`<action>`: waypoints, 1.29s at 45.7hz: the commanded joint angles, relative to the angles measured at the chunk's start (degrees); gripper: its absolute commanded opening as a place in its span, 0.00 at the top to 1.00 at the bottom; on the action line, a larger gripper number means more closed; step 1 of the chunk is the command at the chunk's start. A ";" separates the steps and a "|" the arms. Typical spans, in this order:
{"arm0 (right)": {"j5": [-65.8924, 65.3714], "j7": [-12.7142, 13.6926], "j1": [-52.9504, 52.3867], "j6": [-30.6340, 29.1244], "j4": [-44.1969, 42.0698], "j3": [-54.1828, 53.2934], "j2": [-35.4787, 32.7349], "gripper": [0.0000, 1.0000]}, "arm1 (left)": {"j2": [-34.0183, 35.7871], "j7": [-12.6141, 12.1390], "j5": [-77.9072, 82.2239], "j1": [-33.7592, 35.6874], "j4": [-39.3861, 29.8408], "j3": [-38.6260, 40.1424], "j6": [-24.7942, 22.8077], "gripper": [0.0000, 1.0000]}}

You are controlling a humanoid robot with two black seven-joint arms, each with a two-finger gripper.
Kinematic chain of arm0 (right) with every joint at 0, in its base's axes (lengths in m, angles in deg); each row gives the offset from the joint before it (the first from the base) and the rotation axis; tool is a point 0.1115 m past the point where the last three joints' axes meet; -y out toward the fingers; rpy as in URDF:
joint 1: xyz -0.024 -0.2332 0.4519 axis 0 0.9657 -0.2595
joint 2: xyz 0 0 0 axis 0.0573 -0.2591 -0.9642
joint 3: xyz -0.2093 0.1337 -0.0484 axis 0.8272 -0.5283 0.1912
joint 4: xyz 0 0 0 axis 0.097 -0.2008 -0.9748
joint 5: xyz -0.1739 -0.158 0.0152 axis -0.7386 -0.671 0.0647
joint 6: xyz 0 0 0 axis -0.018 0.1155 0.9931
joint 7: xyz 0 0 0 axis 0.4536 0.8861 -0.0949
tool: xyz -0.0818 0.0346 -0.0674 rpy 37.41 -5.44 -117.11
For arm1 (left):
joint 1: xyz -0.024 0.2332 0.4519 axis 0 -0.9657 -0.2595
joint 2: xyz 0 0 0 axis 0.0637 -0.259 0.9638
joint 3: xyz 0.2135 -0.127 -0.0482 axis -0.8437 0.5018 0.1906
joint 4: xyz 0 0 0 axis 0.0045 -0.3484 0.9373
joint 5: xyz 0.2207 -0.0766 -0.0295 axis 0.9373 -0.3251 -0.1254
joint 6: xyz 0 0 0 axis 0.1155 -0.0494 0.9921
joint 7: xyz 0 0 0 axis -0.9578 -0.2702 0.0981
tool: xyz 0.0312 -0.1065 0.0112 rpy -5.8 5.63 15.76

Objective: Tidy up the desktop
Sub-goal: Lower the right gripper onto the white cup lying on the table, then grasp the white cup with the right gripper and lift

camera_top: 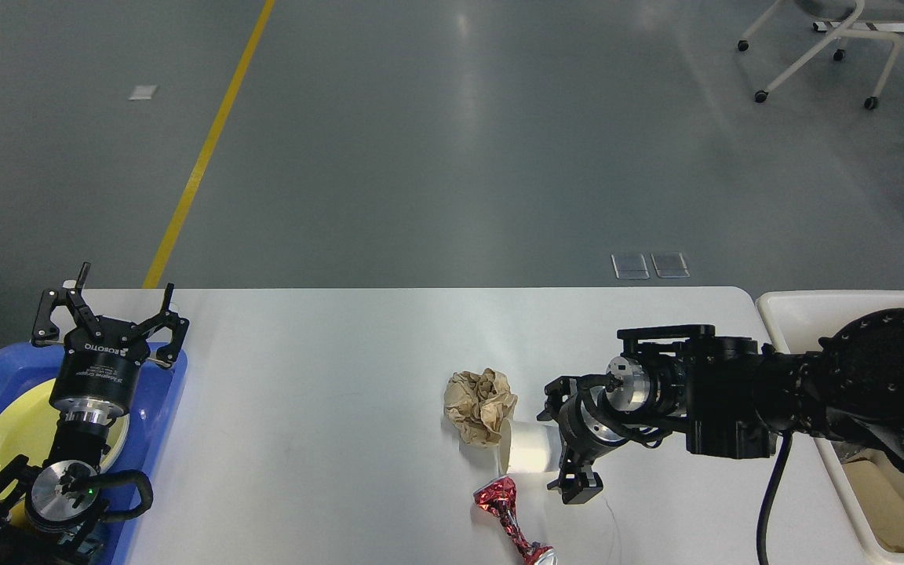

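By the desk's point(326, 377) near edge lies a crushed red can point(508, 514), just beyond it a tipped cup point(526, 449) bracketed — not yet squeezed — by the right pincer's point(566, 439) spread jaws, likely bound for the bin point(793, 310) off the right edge — while the left pincer point(111, 310) hangs open and empty over the tray point(165, 392).

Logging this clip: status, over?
Left gripper open, over blue tray. Right gripper open around tipped paper cup. Crumpled paper touches cup on desktop.
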 commanded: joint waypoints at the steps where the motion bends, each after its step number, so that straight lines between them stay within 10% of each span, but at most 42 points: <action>1: 0.03 0.01 0.01 0.00 -0.02 -1.09 0.07 0.00 | 0.00 0.00 0.00 0.00 0.00 0.00 0.00 0.04; 16: -0.06 0.01 0.36 0.00 -1.25 -1.45 0.25 0.05 | 0.00 0.00 0.00 0.00 0.00 0.00 0.00 0.04; 39: 0.47 0.45 1.15 -0.35 -0.90 -1.53 1.13 0.99 | 0.00 0.00 0.00 0.00 0.00 0.00 0.00 0.04; 59: 0.30 1.59 -0.60 -4.40 -0.46 -1.18 -0.28 1.00 | 0.00 0.00 0.00 0.00 0.00 0.00 0.00 0.04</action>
